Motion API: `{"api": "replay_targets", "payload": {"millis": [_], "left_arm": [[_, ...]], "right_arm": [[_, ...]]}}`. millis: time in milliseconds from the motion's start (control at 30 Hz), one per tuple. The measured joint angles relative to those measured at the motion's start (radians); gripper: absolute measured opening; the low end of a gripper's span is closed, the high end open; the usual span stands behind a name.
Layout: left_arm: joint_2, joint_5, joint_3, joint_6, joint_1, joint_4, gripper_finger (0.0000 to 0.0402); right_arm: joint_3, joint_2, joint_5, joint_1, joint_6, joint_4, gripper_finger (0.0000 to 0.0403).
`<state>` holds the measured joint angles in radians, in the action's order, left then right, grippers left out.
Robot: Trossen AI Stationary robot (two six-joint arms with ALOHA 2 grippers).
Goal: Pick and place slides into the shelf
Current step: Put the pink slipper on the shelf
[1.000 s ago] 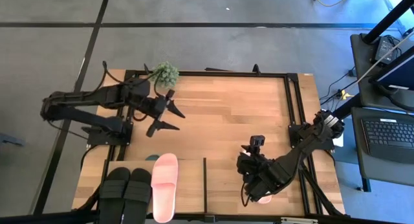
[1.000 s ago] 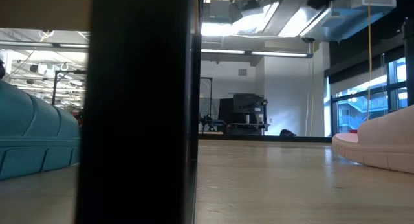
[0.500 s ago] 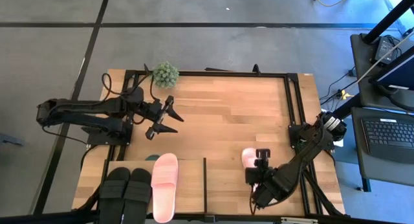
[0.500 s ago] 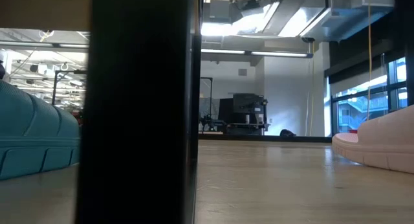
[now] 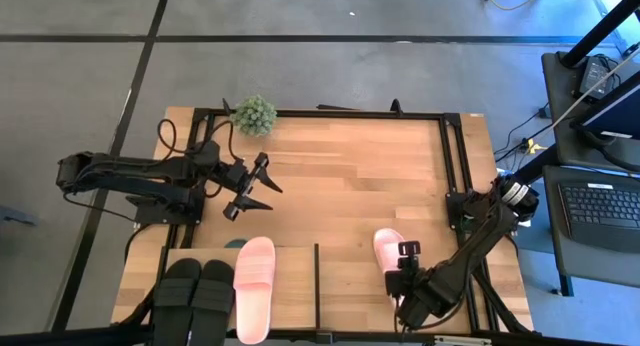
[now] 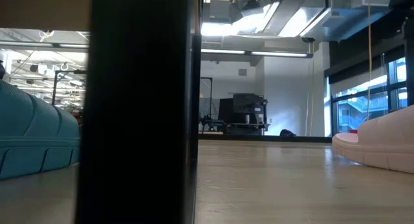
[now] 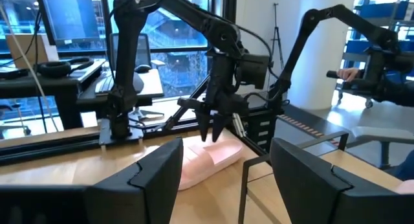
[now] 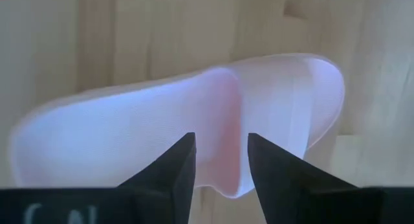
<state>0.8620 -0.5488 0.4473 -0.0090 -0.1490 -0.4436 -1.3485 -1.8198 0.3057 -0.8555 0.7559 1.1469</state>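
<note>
Right gripper (image 5: 405, 286) near the table's front right, pointing down at a pink slide (image 5: 386, 248). Slide flat on the wood just right of the shelf's (image 5: 345, 291) black divider (image 5: 317, 276), strap edge between the two fingers; gripped or not, cannot tell. Left gripper (image 5: 274, 196) hovering over the table's left middle, jaws spread wide, holding nothing. Second pink slide (image 5: 254, 289) and black pair (image 5: 195, 296) side by side at the shelf's left end.

loc: robotics lab | evid: concrete floor (image 5: 400, 76), monitor (image 7: 68, 17), 2 arms on framed bench (image 5: 350, 176)
</note>
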Motion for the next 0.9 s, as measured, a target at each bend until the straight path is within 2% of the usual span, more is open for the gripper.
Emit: {"api": "replay_targets", "payload": {"millis": [433,700,900], "left_arm": [[0.002,0.0,0.0,-0.007,0.002,0.007,0.0224],[0.002,0.003,0.0,-0.006,0.002,0.009,0.0224],[0.002,0.005,0.0,-0.006,0.002,0.009,0.0224]], "right_arm": [[0.133,0.0,0.019,0.001,0.103,-0.011,0.0142],[0.176,0.0,0.141,0.003,0.159,-0.003,0.0142],[0.206,-0.001,0.16,0.002,0.156,-0.051,0.0142]]}}
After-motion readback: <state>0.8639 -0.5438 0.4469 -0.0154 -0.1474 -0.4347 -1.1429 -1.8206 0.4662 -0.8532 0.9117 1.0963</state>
